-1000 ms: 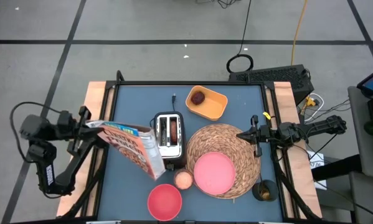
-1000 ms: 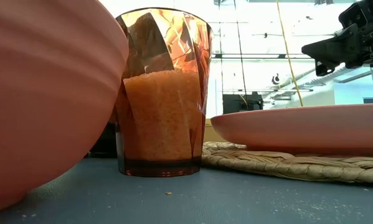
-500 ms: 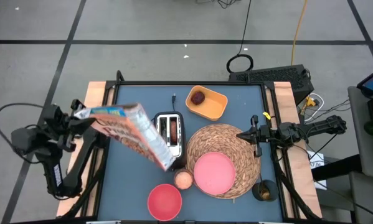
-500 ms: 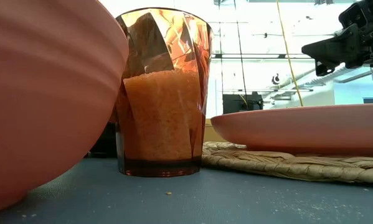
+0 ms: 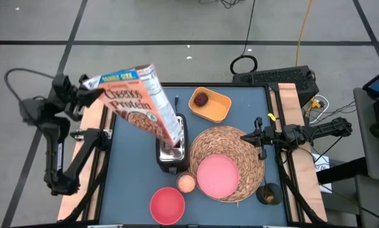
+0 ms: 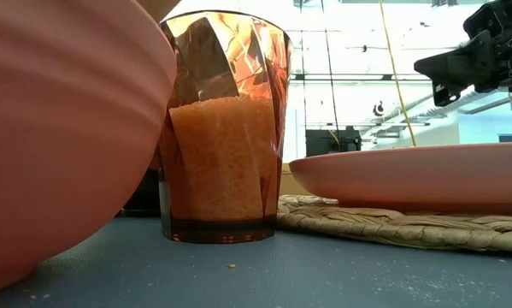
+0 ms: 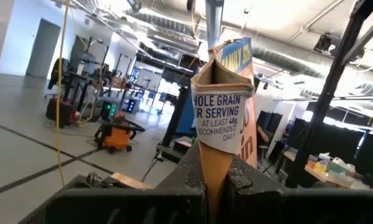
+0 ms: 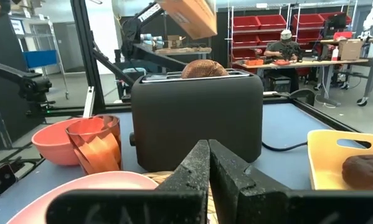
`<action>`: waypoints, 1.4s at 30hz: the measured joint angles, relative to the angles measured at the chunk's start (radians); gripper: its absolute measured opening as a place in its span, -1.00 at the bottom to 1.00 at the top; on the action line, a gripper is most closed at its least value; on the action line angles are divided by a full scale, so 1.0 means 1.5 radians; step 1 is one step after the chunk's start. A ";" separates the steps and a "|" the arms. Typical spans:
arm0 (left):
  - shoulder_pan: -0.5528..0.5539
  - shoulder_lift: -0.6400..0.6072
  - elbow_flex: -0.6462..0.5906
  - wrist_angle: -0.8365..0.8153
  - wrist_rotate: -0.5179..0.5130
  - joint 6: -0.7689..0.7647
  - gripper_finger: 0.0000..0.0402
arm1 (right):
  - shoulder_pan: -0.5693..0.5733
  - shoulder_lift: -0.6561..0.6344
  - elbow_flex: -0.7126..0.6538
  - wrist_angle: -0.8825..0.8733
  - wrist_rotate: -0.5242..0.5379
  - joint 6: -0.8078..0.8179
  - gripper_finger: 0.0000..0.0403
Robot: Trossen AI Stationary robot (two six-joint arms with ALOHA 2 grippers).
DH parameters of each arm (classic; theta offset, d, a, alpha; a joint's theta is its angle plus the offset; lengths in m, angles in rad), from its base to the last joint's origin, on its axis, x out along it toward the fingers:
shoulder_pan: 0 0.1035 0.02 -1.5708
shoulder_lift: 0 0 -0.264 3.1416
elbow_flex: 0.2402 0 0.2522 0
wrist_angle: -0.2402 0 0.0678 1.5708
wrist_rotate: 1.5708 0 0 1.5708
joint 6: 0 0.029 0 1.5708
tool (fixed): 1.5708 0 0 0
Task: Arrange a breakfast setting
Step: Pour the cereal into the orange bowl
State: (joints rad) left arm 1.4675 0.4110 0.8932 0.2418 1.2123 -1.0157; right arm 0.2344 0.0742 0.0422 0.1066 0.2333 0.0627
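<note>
My left gripper (image 5: 90,95) is shut on a Cheerios cereal box (image 5: 142,101), held high over the table's far left and over the toaster (image 5: 170,155). The woven straw placemat (image 5: 230,149) lies at the right with the flat pink plate (image 5: 216,175) on it. The pink bowl (image 5: 167,205) stands at the near edge. The brown bread (image 8: 202,67) sticks up out of the toaster's slot. The dark-red fruit (image 5: 202,99) lies in a yellow tray (image 5: 217,107). My right gripper (image 5: 243,137) is shut and empty, level above the placemat's right edge. My left gripper pinches the cereal box between its two fingers (image 7: 192,171), one on each broad face, beside the narrow side panel (image 7: 216,158) at the box's end nearest the arm. The fingers come level from the table's left. The box is lifted clear and tilted, its printed front facing up.
An orange cup (image 5: 186,183) with orange filling stands between bowl and plate. The black toaster's cord (image 5: 176,101) runs toward the far edge. A dark cup (image 5: 268,195) sits at the near right corner. People work at benches in the room beyond.
My left gripper has risen and gone toward the table's far edge with the cereal box. The box, which was already held up left of the toaster, is lifted higher and has tipped back, its front now facing up, its free end over the toaster.
</note>
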 joint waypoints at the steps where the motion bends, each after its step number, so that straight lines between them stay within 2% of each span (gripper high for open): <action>1: -0.003 0.012 0.000 0.012 0.000 0.002 -0.99 | 0.000 0.000 0.000 0.000 0.000 -0.001 -1.00; 9: -0.046 0.114 0.000 0.092 -0.020 0.019 -0.99 | 0.000 0.000 0.000 -0.001 0.000 -0.002 -1.00; 14: -0.098 0.191 0.000 0.170 -0.037 0.019 -0.99 | 0.000 0.000 0.000 -0.001 0.000 -0.002 -1.00; 18: -0.165 0.250 0.000 0.200 -0.067 0.040 -0.99 | 0.000 0.000 0.000 0.014 0.001 -0.002 -1.00; 25: -0.306 0.337 0.005 0.248 -0.139 0.097 -0.99 | 0.000 0.000 0.000 0.112 0.022 -0.002 -0.93; 29: -0.375 0.380 0.032 0.251 -0.174 0.133 -0.99 | 0.000 0.000 0.000 0.170 0.103 -0.003 -0.72; 33: -0.438 0.424 0.068 0.251 -0.220 0.174 -0.99 | 0.000 0.000 0.000 0.223 0.177 -0.015 -0.38; 38: -0.506 0.488 0.127 0.251 -0.277 0.211 -0.99 | 0.000 0.000 0.000 0.286 0.230 -0.048 0.09; 42: -0.550 0.545 0.174 0.249 -0.318 0.238 -0.99 | 0.000 0.000 0.000 0.319 0.240 -0.048 0.41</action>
State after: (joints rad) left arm 0.6423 1.2291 1.1546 0.6155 0.7360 -0.6593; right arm 0.2347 0.0742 0.0422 0.5849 0.5926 -0.0090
